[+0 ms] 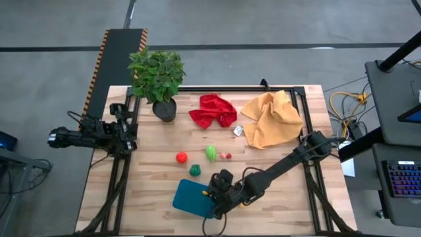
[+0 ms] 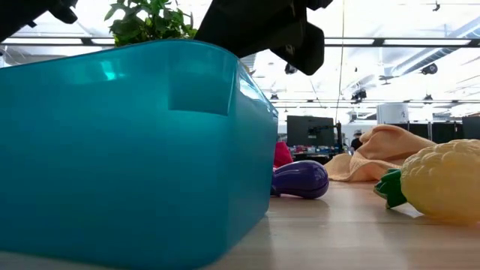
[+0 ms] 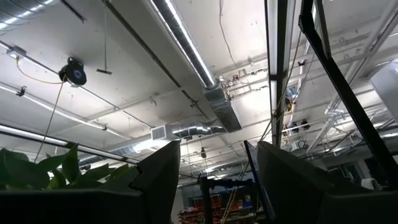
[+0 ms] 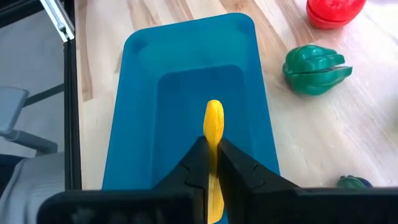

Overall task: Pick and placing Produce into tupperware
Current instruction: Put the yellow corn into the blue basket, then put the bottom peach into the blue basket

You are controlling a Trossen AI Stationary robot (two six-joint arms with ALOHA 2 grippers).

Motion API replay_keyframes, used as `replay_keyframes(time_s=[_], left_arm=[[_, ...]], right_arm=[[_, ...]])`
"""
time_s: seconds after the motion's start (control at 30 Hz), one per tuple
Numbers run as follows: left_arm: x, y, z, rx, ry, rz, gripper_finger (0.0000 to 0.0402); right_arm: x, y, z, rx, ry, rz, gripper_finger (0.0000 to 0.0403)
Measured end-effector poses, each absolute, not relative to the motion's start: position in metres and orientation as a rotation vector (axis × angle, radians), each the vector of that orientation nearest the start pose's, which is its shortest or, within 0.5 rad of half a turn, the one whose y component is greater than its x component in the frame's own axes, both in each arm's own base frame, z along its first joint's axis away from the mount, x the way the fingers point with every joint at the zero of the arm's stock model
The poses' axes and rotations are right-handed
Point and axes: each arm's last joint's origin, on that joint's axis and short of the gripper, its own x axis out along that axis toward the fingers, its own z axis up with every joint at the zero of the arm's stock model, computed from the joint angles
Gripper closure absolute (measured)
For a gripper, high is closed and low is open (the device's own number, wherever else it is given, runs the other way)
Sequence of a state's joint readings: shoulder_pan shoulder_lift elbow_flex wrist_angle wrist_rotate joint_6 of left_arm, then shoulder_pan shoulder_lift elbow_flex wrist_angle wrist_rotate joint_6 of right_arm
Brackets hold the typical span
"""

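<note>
The teal tupperware (image 1: 191, 197) (image 4: 186, 81) (image 2: 112, 150) sits near the table's near edge. My right gripper (image 1: 216, 193) (image 4: 212, 147) hangs over its hollow, shut on a yellow produce piece (image 4: 213, 124). A dark green piece (image 1: 195, 170) (image 4: 314, 70), a red one (image 1: 181, 157) (image 4: 336, 9), a light green one (image 1: 210, 153) and a small pink-red one (image 1: 225, 156) lie on the wood beyond it. The low view shows a purple piece (image 2: 300, 180) and a knobbly yellow piece (image 2: 442, 180) resting on the table. My left gripper (image 1: 128, 130) (image 3: 217, 171) waits open at the left edge. My right gripper pinches the long yellow piece between its two fingers (image 4: 198, 167), which lie along it. The free end (image 4: 213, 112) sticks out past the fingertips over the tupperware's floor. The fingers come from above, slanting down toward the table's left. The rest of the piece is visible between the fingers.
A potted plant (image 1: 156, 76) stands at the far left. A red cloth (image 1: 214, 110) and a yellow cloth (image 1: 271, 118) lie crumpled at the far side, with a small tag (image 1: 238, 131) between them. Black frame rails run along the table's sides.
</note>
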State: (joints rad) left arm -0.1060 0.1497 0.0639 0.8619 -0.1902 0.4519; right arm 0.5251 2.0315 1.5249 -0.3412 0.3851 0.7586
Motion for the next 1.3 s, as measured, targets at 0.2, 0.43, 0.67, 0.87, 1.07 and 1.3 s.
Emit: replay_keyframes(time_s=[0.2, 0.43, 0.67, 0.87, 1.07, 1.3], left_arm=[[0.077, -0.003, 0.249, 0.315, -0.738, 0.250, 0.0202], [0.076, -0.003, 0.250, 0.314, -0.742, 0.251, 0.0202], [0.076, -0.003, 0.250, 0.313, -0.748, 0.251, 0.0202], [0.076, -0.003, 0.250, 0.313, -0.746, 0.251, 0.0202], [0.076, -0.003, 0.250, 0.314, -0.744, 0.251, 0.0202], [0.076, -0.003, 0.249, 0.315, -0.743, 0.251, 0.0202]], right_arm=[[0.389, 0.213, 0.203, 0.348, 0.756, -0.160, 0.0383], [0.389, 0.212, 0.203, 0.348, 0.755, -0.163, 0.0331], [0.391, 0.210, 0.202, 0.346, 0.751, -0.174, 0.0266], [0.374, 0.193, 0.221, 0.336, 0.805, -0.306, 0.0247], [0.326, 0.188, 0.255, 0.348, 0.920, -0.434, 0.0264], [0.271, 0.202, 0.271, 0.355, 0.921, -0.628, 0.0275]])
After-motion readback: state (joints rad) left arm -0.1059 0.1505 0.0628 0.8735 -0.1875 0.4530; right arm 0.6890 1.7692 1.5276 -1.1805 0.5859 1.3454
